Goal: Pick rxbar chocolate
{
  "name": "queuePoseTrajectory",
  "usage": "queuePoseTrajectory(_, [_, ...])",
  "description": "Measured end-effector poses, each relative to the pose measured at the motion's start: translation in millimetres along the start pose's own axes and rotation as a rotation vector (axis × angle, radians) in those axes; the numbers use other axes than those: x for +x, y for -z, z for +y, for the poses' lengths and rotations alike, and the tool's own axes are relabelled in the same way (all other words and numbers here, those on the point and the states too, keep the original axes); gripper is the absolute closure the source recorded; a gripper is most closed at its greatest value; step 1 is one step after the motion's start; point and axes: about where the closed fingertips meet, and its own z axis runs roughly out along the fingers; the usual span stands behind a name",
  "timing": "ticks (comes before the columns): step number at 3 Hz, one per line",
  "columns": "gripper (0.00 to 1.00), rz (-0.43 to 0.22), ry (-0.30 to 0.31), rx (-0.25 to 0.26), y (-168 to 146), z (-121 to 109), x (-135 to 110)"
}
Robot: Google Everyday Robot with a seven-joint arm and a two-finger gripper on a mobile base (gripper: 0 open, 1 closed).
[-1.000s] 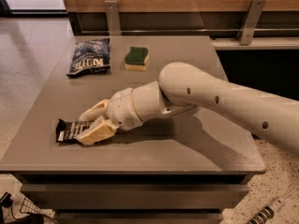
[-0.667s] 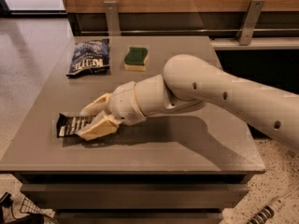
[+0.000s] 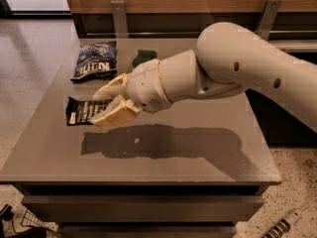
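Gripper [image 3: 113,102] hangs over the left part of the grey table [image 3: 208,177]. Its two fingers are pinched w/ only a narrow gap on one end of the rxbar chocolate [image 3: 83,111], and the rest of the black wrapper sticks out past the tips, prob. because a flat pack is easiest caught by an edge. Bar looks lifted, since its shadow [image 3: 101,143] lies apart below it. Blue chip bag [image 3: 96,61] & green sponge [image 3: 143,57] sit well behind, so no mix-up.
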Motion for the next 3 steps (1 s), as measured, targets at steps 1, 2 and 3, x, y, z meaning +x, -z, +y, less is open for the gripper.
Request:
queuePoseTrajectory(1, [1.00, -0.010, 0.067, 0.031, 30.0, -3.0, -26.2])
queuePoseTrajectory(2, [1.00, -0.031, 0.123, 0.055, 51.2, -4.8, -44.4])
queuePoseTrajectory(3, [1.00, -0.046, 0.160, 0.071, 62.4, -6.3, -54.7])
